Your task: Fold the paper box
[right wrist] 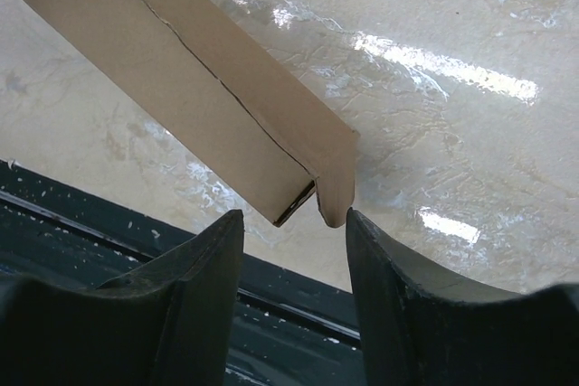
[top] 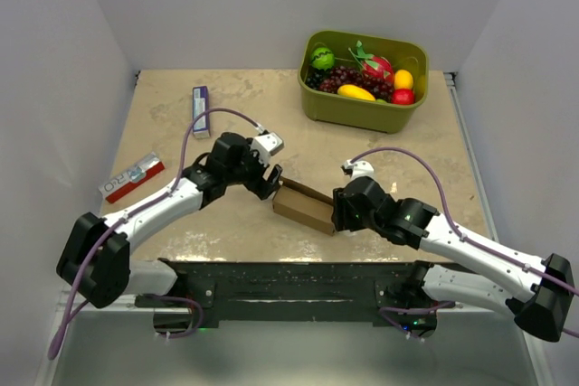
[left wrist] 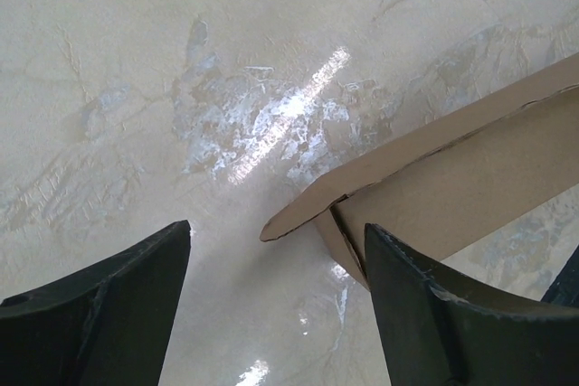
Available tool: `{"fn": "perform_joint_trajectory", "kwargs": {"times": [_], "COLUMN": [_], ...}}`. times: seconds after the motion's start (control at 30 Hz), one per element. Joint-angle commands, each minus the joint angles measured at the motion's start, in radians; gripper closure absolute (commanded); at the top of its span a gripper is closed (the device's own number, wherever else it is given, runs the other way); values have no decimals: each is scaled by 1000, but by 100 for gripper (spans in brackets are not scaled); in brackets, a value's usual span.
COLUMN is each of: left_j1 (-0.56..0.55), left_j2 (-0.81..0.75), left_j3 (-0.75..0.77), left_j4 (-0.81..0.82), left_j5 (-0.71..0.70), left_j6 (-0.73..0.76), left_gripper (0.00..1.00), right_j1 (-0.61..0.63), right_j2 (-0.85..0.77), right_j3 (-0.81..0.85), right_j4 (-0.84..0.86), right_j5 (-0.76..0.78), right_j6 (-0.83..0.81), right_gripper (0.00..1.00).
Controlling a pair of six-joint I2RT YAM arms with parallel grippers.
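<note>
Where your two arms meet at the front middle of the marbled beige table (top: 226, 97), the plain brown cardboard paper box (top: 303, 209) lies flat as a slim carton. In the top view it slants from upper left down to lower right.

Your left gripper (left wrist: 279, 232) stands wide open over its left end. A pointed flap corner sits in the gap, and I see neither dark finger (left wrist: 109, 314) pressing it.

Your right gripper (right wrist: 294, 216) is at the other end, jaws about half apart and straddling the carton's open end. A rounded tab there reaches one fingertip (right wrist: 380, 259), while a strip of table shows between the carton and the other finger, so nothing is clamped.

At the back right you have an olive-green plastic tub (top: 362, 115) holding fruit. A slim purple-and-white box (top: 201, 110) lies at the back left and a red-and-white printed box (top: 133, 178) by the left wall, both well apart from the carton.
</note>
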Motion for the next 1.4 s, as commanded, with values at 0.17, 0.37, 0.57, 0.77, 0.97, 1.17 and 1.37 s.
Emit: {"fn": "perform_joint_trajectory", "kwargs": {"times": [0.17,0.37,0.57,0.77,0.97,1.17,1.37], "left_j1": [-1,-1,-1,-7,-21,-37,-41], "left_j2": [21,50,50,48,51,54,59], "left_j3": [56,71,67,64,60,60,57], "left_j4": [50,49,56,55,58,59,62], "left_j5": [12,40,65,56,64,56,41], "left_j6": [22,27,25,19,7,-30,-61], "left_gripper": [23,33,55,73,85,97,100], "right_j1": [4,4,4,4,3,4,4], "right_j2": [-17,-28,-26,-28,-17,11,38], "right_j3": [10,14,13,14,23,52,82], "right_j4": [-10,-24,-30,-29,-14,-9,-1], "right_j5": [52,62,76,91,94,113,113], "right_j6": [24,23,23,24,21,17,26], "right_gripper": [63,73,80,87,95,99,100]}}
